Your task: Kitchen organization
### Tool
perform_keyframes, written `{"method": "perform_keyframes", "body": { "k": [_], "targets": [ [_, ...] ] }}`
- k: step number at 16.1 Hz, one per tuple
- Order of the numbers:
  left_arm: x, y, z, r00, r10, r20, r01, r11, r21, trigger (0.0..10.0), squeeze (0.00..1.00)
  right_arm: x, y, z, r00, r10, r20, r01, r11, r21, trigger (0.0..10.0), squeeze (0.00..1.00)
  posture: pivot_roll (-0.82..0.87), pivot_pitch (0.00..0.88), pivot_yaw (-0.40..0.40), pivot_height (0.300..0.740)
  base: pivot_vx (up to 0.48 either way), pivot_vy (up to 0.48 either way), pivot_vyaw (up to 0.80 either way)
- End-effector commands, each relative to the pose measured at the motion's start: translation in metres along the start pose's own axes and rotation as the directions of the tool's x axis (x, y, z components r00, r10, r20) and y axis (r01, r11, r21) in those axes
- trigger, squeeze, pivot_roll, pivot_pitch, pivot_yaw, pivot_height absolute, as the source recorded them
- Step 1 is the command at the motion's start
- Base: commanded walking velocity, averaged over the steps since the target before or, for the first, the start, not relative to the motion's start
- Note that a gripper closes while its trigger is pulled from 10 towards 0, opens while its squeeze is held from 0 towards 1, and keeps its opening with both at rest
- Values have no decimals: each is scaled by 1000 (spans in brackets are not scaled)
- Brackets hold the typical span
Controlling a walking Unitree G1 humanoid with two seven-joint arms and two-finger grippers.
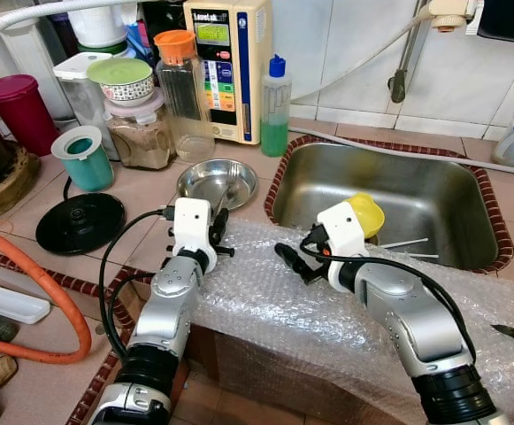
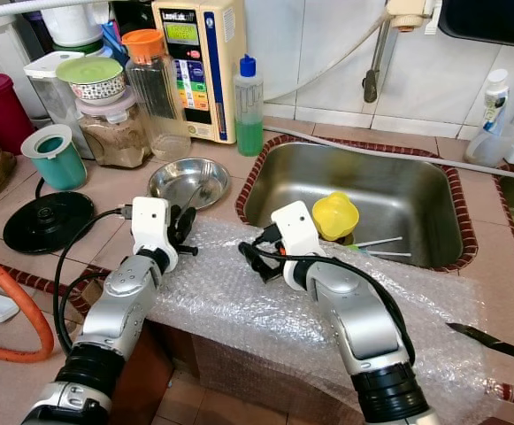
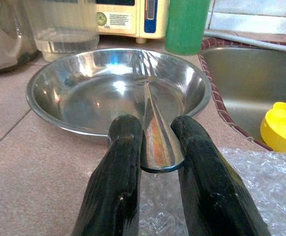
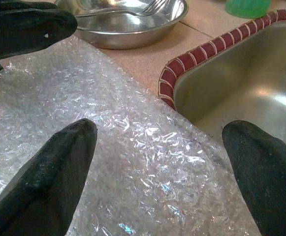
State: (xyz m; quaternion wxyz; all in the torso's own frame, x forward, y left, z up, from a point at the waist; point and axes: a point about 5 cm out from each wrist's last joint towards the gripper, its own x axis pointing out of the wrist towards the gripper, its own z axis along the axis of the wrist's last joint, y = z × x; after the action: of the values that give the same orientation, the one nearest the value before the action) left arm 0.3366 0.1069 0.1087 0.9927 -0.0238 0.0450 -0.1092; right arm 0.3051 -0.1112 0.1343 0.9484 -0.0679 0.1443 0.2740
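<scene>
A shallow steel bowl point(image 1: 218, 181) sits on the tiled counter left of the sink point(image 1: 469, 181). My left gripper point(image 1: 217, 232) is at the bowl's near rim, shut on the handle of a metal fork point(image 3: 152, 128). The fork's tines point(image 3: 143, 66) reach into the bowl. Over the sheet of bubble wrap point(image 1: 265, 305) at the counter's front edge, my right gripper point(image 1: 294, 261) is open with nothing between its fingers point(image 4: 59, 172). A yellow cup point(image 2: 336, 215) lies in the sink just behind my right wrist, with thin utensils point(image 1: 407, 243) beside it.
A knife point(image 2: 482, 339) lies on the bubble wrap at far right. Behind the bowl stand a clear jar point(image 1: 184, 93) and a green soap bottle point(image 1: 275, 106), and to its left a teal cup point(image 1: 87, 159). A black round base point(image 1: 80, 221) and an orange hose point(image 1: 53, 292) are at left.
</scene>
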Motion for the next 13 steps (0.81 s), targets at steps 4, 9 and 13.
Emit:
{"method": "perform_keyframes", "body": {
  "k": [4, 9, 13],
  "targets": [
    [-6, 5, 20, 991, 28, 128, -42, 993, 107, 0, 0, 1, -8, 4, 998, -53, 27, 52, 998, 24, 10000, 0, -45, 0, 69, 740, 0, 0, 0],
    [-13, -19, 31, 966, -112, 232, 78, 985, 152, 0, 0, -1, -30, 10, 978, -181, 102, 138, 933, 331, 10000, 0, -49, 0, 70, 740, 0, 0, 0],
    [-19, -45, 33, 916, -294, 272, 248, 950, 191, 0, 0, -6, -41, 18, 961, -213, 174, 68, 797, 600, 10000, 0, -54, 0, 69, 740, 0, 0, 0]
  ]
}}
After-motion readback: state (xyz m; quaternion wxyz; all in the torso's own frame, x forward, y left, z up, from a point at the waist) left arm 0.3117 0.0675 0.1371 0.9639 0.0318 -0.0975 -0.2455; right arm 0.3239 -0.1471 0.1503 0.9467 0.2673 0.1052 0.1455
